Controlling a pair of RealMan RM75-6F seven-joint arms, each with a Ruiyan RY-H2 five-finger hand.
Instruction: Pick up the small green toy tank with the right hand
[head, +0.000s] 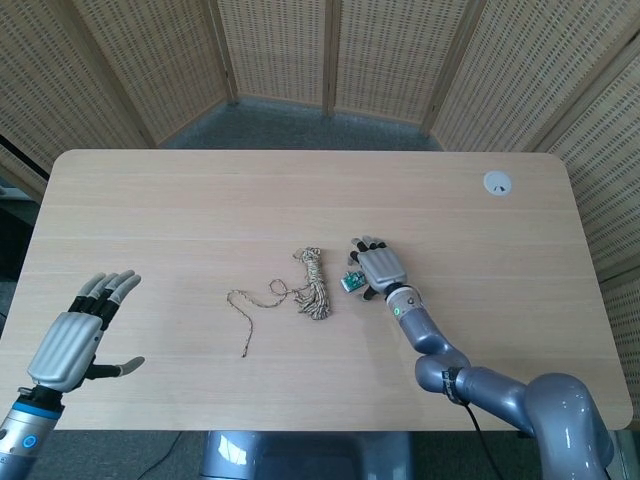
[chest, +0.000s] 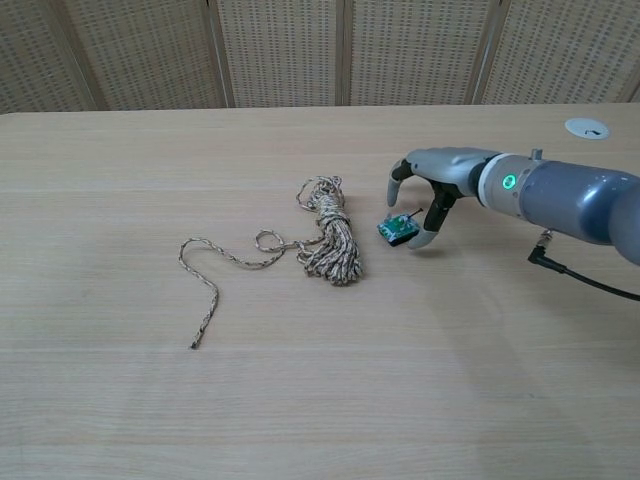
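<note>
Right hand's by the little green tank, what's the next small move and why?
Probably close the fingers on the toy tank. The right hand arches over it, thumb beside it, fingers apart, and the tank sits on the table, not yet gripped.

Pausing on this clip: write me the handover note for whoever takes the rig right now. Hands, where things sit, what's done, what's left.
Right hand: arched over the toy tank, fingers spread, thumb low beside the tank; contact cannot be confirmed and nothing is held.
Left hand: open, near the left front table edge, holding nothing.
The tank sits on the table, just right of the coiled rope and apart from it.
Done: right hand positioned at the tank.
Left: close the fingers on the tank and lift, probably keeping clear of the rope.
</note>
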